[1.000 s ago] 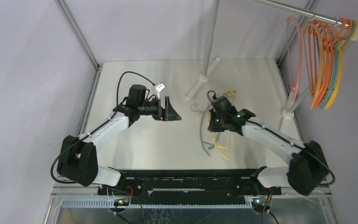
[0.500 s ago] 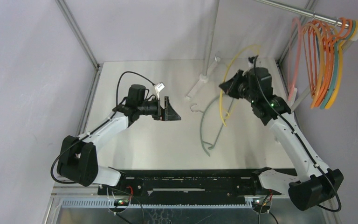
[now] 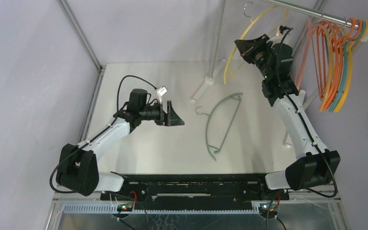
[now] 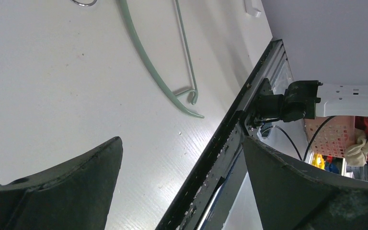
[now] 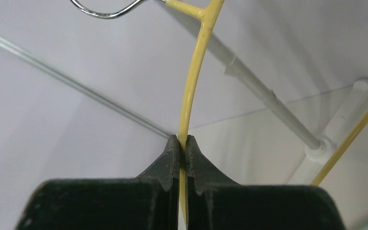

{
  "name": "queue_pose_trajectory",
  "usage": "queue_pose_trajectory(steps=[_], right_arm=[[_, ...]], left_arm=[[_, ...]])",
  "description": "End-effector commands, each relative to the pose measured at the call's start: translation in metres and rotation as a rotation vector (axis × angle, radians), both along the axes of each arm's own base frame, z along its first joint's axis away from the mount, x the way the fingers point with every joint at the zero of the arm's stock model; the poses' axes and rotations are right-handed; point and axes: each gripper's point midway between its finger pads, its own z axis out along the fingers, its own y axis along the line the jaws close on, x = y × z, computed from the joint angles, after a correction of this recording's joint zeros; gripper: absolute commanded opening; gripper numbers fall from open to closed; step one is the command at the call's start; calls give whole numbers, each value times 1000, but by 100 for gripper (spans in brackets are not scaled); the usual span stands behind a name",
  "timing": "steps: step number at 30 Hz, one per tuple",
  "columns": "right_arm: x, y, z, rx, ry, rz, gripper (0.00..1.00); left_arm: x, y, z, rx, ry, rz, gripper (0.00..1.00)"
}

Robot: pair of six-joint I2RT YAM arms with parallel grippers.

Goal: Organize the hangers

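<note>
Yellow plastic, the hanger [image 5: 189, 96] was up in the upper right of the overhead view, its thin arm pinched between the clenched fingers of the right gripper [image 5: 182, 143] and its steel hook above them, near the rail [image 3: 311, 12]. Further right, the orange, yellow and teal hangers [image 3: 333, 62] hung bunched on that rail. A pale green hanger [image 3: 207, 130] lay flat at the table's [image 3: 139, 81] centre, well apart from the left gripper [image 3: 177, 114], whose jaws were spread wide, holding nothing.

top view looks down on the whole table [image 3: 139, 143]; left wrist view, much nearer, shares its green hanger [image 4: 148, 67].
</note>
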Motion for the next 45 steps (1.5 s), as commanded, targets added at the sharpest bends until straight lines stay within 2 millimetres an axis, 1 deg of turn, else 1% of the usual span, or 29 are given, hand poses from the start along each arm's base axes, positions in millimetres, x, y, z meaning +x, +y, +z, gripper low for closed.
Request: queue_pose_trajectory(steps=[1,7,10,17,23,26,31,33,34,36,39,42,45], right_arm=[[-4,-12,76,113,-240,-10,0],[-13,-24,96,116,-333,-26,0],[-13,-34,96,123,-329,-57,0],[-4,-73,74,147,-242,-212,0],[2,-108,52,185,-187,-299,0],[4,-116,40,174,-145,-327,0],[3,-121,21,167,-74,-363,0],[2,-123,17,171,-54,-375,0],[1,-124,15,172,-47,-376,3],[0,-121,15,173,-42,-364,12],[-5,-116,13,162,-27,-349,28],[-15,-110,15,120,-25,-354,42],[-29,-99,20,65,-31,-348,56]], left_arm=[[3,5,3,-4,-54,6,99],[8,3,-3,-6,-32,10,99],[11,1,-6,-9,-21,6,100],[13,-1,-9,-13,-11,0,99],[7,0,-13,-11,-6,-7,99],[4,2,-16,-7,-4,-6,99],[2,3,-18,-5,-1,-8,100],[2,2,-17,-6,-3,-8,99],[3,2,-17,-7,-3,-10,99],[3,2,-16,-9,-2,-12,100],[3,1,-17,-10,-1,-16,100],[2,1,-18,-10,1,-21,99],[2,1,-20,-9,5,-21,99]])
